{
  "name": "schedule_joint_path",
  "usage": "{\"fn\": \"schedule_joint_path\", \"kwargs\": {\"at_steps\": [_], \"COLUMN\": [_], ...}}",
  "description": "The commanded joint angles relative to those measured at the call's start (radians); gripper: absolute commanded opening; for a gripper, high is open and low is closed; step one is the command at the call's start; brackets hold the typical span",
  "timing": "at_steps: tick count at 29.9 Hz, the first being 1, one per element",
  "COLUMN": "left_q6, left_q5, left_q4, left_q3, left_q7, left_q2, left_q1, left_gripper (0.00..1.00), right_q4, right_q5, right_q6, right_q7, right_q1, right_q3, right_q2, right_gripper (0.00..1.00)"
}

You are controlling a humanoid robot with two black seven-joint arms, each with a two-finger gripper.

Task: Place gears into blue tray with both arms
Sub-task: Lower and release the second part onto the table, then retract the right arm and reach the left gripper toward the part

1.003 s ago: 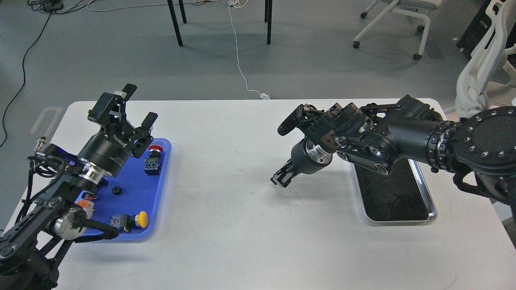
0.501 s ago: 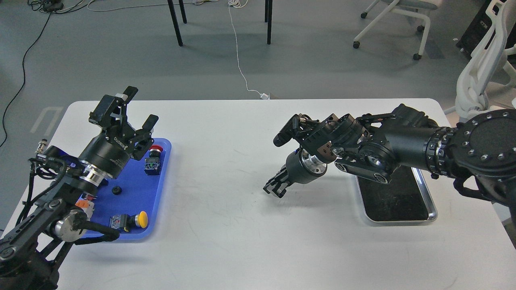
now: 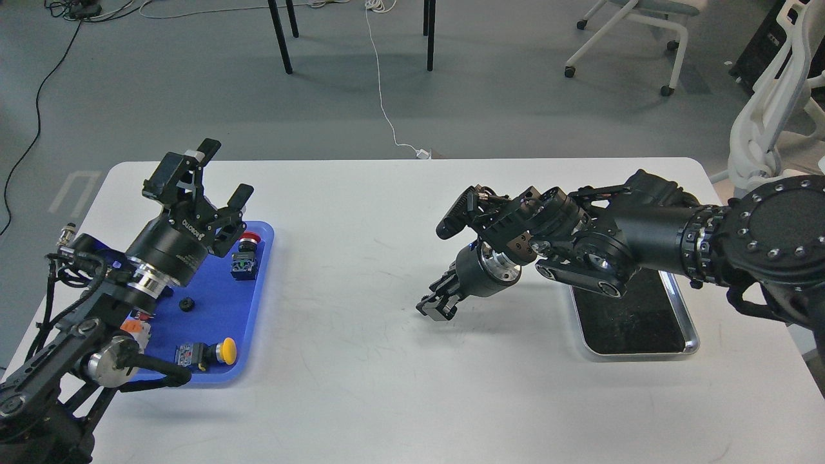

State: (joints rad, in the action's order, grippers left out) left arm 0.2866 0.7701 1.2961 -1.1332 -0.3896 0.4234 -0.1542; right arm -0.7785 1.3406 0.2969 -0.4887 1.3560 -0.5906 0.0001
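Right gripper (image 3: 437, 307), small and dark, grip unreadable, hangs over bare table centre.
Blue tray (image 3: 258, 283) at nine o'clock already holds one gear (image 3: 187, 305); left gripper (image 3: 219, 171) gapes empty above it; second gear unseen.

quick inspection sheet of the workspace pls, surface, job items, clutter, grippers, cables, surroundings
surface: white table, bare in the middle, faint scuffs.
job's things: blue tray at left; one gear lies in it; a second gear is not visible.
clutter: red-capped switch and yellow-capped switch in the blue tray; steel tray at right, partly under the right arm.
grippers: left gripper raised over the tray's far edge, fingers apart, holding nothing; right gripper low over mid-table, fingers too dark to separate.
cables: white cord and black cable on the floor.
surroundings: grey floor, white chair, table legs.
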Motion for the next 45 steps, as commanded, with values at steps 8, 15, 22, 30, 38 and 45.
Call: {"fn": "schedule_joint_path", "kwargs": {"at_steps": [8, 15, 22, 30, 38, 45], "left_q6": [-0.001, 0.019, 0.121, 0.117, 0.095, 0.054], "left_q5": [0.002, 0.014, 0.282, 0.872, 1.362, 1.412], "left_q4": [-0.001, 0.000, 0.117, 0.163, -0.067, -0.374], "left_q3": [0.000, 0.016, 0.111, 0.514, 0.865, 0.999], "left_q7": [-0.012, -0.067, -0.099, -0.099, -0.099, -0.099], "left_q2": [0.012, 0.072, 0.117, 0.114, -0.118, -0.307], "left_q1": [0.001, -0.030, -0.122, -0.430, -0.755, -0.829], "left_gripper": [0.98, 0.98, 0.98, 0.98, 0.96, 0.88], "right_q4": [-0.010, -0.131, -0.173, -0.205, -0.237, -0.292], "right_q5": [-0.159, -0.364, -0.782, -1.087, -1.227, -1.226], "right_q6": [-0.005, -0.005, -0.009, 0.014, 0.114, 0.116], "right_q7": [0.000, 0.000, 0.000, 0.000, 0.000, 0.000], "right_q1": [0.069, 0.009, -0.294, -0.685, -0.937, -1.020], "right_q3": [0.060, 0.314, 0.650, 1.064, 1.281, 1.327], "right_q2": [0.000, -0.205, -0.426, -0.534, -0.584, -0.618], "right_gripper": [0.97, 0.97, 0.97, 0.97, 0.97, 0.97]}}
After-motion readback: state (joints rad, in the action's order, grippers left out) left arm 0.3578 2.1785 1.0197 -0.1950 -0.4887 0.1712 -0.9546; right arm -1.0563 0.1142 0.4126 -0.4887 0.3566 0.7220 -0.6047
